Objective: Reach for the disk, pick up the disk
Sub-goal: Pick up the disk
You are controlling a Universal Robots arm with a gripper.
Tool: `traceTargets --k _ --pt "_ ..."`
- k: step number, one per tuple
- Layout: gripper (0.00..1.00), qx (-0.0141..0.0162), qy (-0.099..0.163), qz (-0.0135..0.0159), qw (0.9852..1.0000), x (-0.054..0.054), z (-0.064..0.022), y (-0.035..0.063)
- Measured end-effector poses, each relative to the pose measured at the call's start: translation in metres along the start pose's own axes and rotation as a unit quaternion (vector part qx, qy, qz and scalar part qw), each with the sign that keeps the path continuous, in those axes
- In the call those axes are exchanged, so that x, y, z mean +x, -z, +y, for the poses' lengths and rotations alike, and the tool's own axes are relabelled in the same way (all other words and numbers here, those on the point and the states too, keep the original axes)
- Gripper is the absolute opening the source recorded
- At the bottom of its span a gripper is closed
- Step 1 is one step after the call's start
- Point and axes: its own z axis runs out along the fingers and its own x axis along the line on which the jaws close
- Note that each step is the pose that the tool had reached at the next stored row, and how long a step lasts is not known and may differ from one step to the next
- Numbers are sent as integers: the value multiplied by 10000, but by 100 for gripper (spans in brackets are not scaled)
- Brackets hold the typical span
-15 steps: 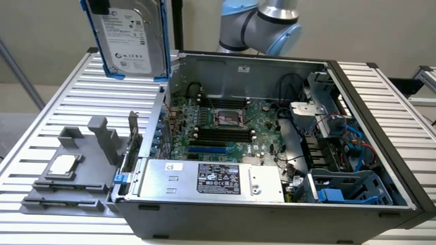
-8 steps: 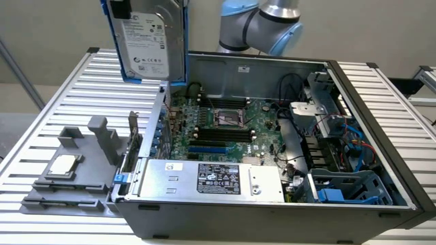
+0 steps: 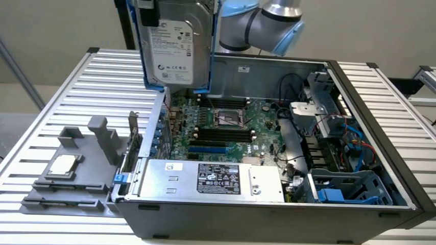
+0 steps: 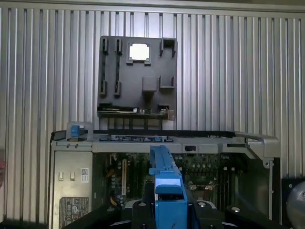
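The disk [image 3: 175,43] hangs upright in the air above the back left corner of the open computer case [image 3: 272,209]. Its silver-grey face and white label point toward the exterior camera, with blue carrier rails [image 3: 215,46] along both sides. In the wrist view I see the disk edge-on as a blue rail [image 4: 167,181] running down between the black fingers [image 4: 138,212]. My gripper [image 4: 169,212] is shut on the disk, well above the motherboard [image 3: 225,125].
Inside the case lie a silver labelled power-supply box [image 3: 211,178] at the front and a blue drive cage [image 3: 347,191] at the exterior view's right. A grey fixture [image 3: 68,178] with a small square silver plate [image 3: 63,164] stands on the slatted table [image 3: 81,92].
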Motion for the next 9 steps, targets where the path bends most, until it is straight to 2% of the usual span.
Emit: traceTargets --k 9 --pt "33 -3 0 -1 10000 164 -414 3"
